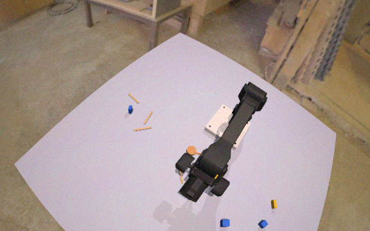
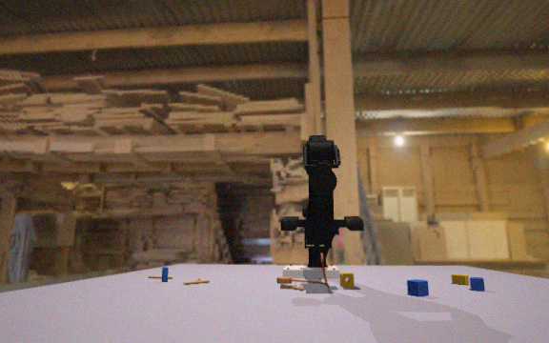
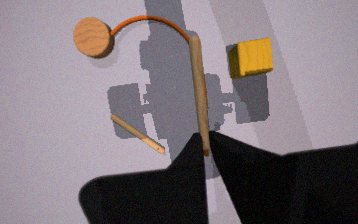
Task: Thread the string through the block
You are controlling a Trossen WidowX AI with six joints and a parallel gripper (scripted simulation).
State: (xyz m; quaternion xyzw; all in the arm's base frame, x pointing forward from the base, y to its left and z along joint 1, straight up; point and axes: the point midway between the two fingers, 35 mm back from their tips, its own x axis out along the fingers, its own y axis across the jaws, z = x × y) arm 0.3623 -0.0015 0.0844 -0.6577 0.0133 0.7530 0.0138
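Gripping the stick [image 3: 198,85] by its near end, the gripper [image 3: 207,150] has its jaws nearly closed, holding it above the table [image 1: 92,167] | string [image 3: 150,21] arcs from the stick's near end to the round button [image 3: 92,36] | yellow block [image 3: 253,56] sits right of the stick | loose stick [image 3: 136,133] lies left.

The desk [image 3: 40,175] is a pale lilac-grey, and the pincer [image 3: 207,145] above it is matt black. The stick [image 3: 198,85] is light tan wood, its string [image 3: 150,20] orange, and the round button [image 3: 92,37] a warmer tan with faint wavy grain. The block [image 3: 253,56] is bright yellow, while a loose stick [image 3: 137,133] is pale tan.
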